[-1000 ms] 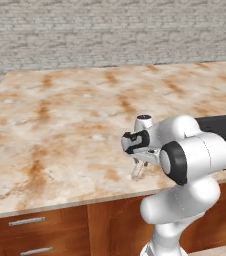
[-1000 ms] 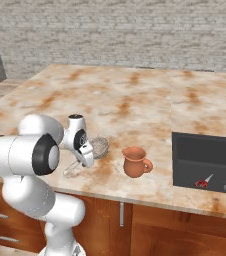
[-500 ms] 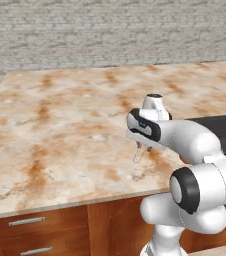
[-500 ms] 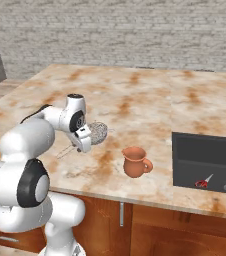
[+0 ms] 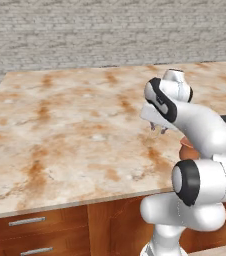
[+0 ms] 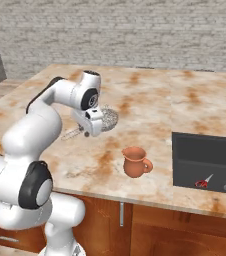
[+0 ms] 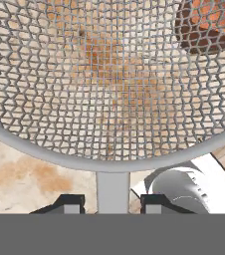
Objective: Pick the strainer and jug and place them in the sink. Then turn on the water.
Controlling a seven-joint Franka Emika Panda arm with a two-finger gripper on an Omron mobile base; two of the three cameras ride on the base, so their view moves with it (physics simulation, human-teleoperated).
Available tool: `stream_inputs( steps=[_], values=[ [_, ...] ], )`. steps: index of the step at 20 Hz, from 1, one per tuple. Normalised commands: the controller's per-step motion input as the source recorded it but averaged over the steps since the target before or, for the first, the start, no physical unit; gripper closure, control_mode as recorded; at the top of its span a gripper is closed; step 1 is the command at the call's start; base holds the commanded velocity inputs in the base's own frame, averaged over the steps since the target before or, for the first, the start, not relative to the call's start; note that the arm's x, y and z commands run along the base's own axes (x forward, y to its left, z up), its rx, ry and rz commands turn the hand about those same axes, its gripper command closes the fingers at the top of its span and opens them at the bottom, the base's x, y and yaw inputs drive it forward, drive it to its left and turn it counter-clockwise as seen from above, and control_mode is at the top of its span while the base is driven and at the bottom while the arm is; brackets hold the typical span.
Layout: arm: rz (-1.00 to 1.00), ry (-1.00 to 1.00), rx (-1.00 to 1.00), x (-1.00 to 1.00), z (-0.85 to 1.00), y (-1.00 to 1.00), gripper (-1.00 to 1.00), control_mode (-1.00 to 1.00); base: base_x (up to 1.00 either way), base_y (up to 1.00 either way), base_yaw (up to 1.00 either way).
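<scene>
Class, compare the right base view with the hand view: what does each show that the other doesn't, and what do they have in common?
Right base view alone: the sink recessed at the counter's right end, with a small red-handled item on its floor, and the brick wall behind.

Hand view alone: the weave of the mesh up close, and the pincer with a fingertip on each side of the flat grey handle.

Both: the strainer held by the pincer, the orange jug, seen through the mesh in the hand view, and the marbled countertop.
</scene>
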Motion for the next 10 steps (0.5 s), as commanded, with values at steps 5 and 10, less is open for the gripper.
stream_inputs(
  steps=[5, 10],
  values=[
    [0.1, 0.0, -0.15, 0.07, 0.83, -0.8, 1.0, -1.0, 0.0, 0.0, 0.0],
    [0.05, 0.02, -0.02, 0.2, 0.13, -0.96, 1.0, -1.0, 0.0, 0.0, 0.0]
  ],
)
